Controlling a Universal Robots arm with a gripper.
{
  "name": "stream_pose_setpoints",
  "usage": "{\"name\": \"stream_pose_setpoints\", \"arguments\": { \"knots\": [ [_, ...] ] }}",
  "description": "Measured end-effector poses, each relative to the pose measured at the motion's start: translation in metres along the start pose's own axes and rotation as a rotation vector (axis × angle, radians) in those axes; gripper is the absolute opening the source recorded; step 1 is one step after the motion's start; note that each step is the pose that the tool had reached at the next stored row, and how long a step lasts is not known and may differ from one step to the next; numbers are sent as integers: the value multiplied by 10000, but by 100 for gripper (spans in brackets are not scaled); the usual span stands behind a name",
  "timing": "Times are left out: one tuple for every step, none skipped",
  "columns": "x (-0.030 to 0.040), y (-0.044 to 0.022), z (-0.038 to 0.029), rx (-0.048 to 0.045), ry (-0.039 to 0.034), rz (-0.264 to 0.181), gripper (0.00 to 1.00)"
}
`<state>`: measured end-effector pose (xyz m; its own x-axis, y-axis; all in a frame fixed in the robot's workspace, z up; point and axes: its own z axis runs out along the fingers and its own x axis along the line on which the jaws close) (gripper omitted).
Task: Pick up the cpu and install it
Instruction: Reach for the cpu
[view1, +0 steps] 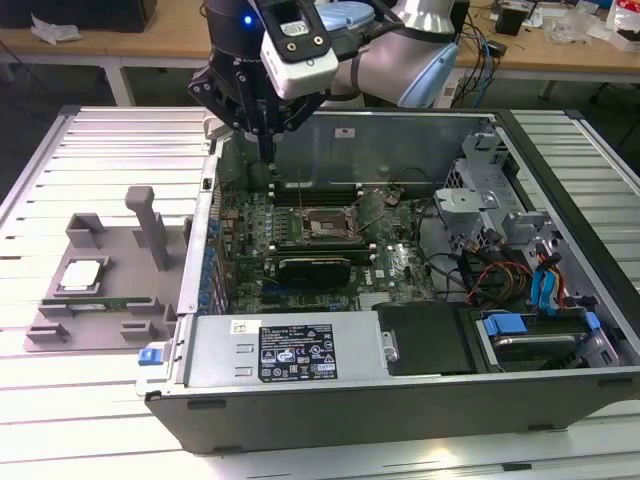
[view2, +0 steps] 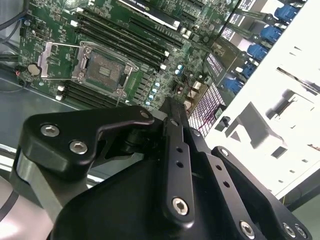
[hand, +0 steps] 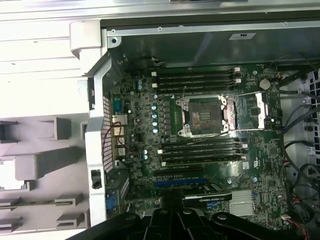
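One gripper (view1: 265, 145) hangs over the rear corner of the open computer case (view1: 400, 395), at the exterior view's left end of the motherboard (view1: 400, 265). Its fingers look pressed together, with nothing between them. The cpu (view1: 82, 275) lies flat, silver plate up, in its seat on the grey parts tray (view1: 120, 250). That tray sits outside the case, well apart from the gripper and further toward the exterior view's left. A narrow green memory stick (view1: 100, 300) lies on the same tray, just beside the chip.

Inside the case the cpu socket (hand: 204, 116) is bare. Its metal retention frame (hand: 262, 107) is swung open to one side, so the seat looks ready to take the chip.

By my reading the pick-up step is in hand and not yet begun: nothing is grasped and the arm is over the board, not the tray. Taking the chip calls for jaws spread wide enough to span its edges. It also calls for a level descent centred on the plate, clear of the memory stick and the tray's upright posts (view1: 152, 228).
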<state>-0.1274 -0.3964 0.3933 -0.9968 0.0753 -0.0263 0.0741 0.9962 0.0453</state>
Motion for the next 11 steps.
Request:
{"name": "stream_pose_setpoints", "arguments": {
  "knots": [
    [11,3,0,0,0,0,11],
    [21,6,-1,1,0,0,11],
    [27,8,0,0,0,0,11],
    [29,9,0,0,0,-1,11],
    [34,10,0,0,0,0,11],
    [38,11,-1,0,0,-1,11],
    [43,11,0,-1,-1,-1,11],
    [47,11,0,0,-1,-1,11],
    [54,13,-1,1,0,0,11],
    [61,14,-1,0,-1,0,11],
    [65,14,-1,1,0,-2,11]
  ]
}}
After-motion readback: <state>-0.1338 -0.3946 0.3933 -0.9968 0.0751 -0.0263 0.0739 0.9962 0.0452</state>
